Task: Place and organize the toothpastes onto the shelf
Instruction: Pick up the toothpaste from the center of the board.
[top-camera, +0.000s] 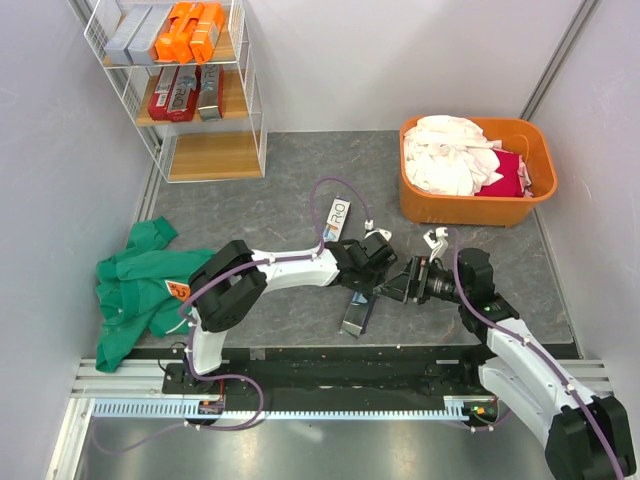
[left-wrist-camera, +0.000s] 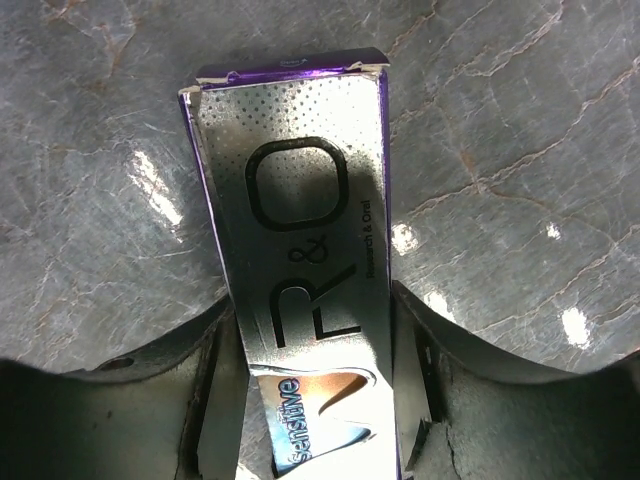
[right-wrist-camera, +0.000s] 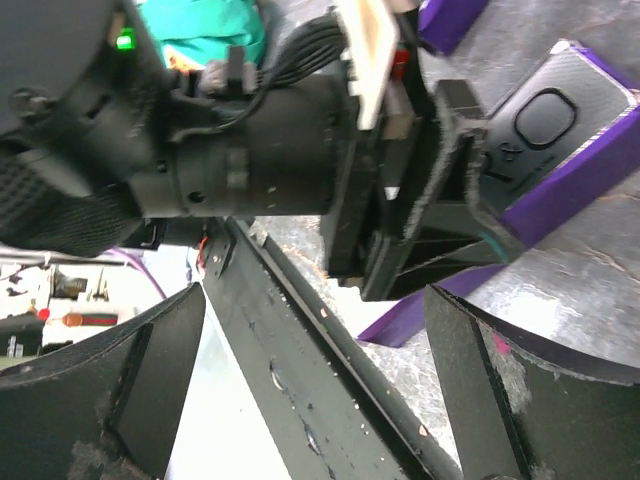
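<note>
R&O toothpaste carton (left-wrist-camera: 300, 200): purple-edged, silver face, centre of the overhead view, on the grey surface (left-wrist-camera: 520, 150). Its long axis runs straight out from the left claw (left-wrist-camera: 310, 305), which is set narrow, gripping its two long sides. Right claw (right-wrist-camera: 312, 330): wide, empty, just beside. Shelf (top-camera: 212, 157), upper left: silver-grey cartons (top-camera: 135, 30) and orange cartons (top-camera: 190, 30) on the top tier; red cartons (top-camera: 175, 92) in the middle. Orange tub (top-camera: 470, 212), upper right: laundry (top-camera: 450, 155).
</note>
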